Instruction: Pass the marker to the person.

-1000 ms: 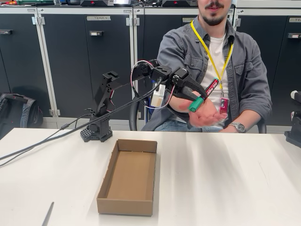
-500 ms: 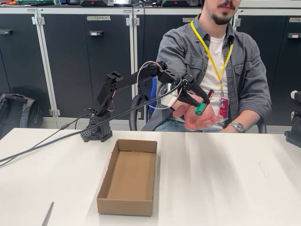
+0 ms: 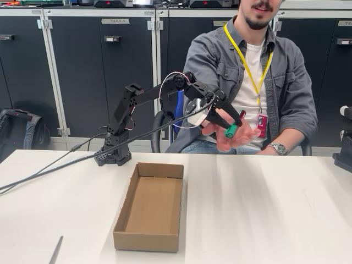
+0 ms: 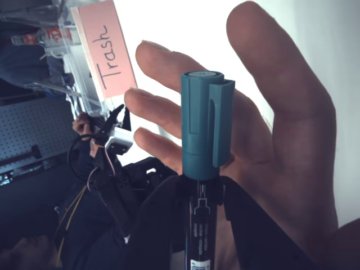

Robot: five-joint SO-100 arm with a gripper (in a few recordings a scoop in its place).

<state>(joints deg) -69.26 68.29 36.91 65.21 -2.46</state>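
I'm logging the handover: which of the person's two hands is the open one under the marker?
The raised hand with its palm open beneath the green-capped marker, which the claw holds. His other hand, wearing the wristwatch, rests low at the table edge.

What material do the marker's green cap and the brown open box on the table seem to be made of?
The slim black marker's green cap looks like moulded plastic with a matte finish: it has an even colour, a formed clip and crisp edges. The shallow brown open box looks like plain corrugated cardboard: dull brown, with thin folded walls. Both are judged from appearance only.
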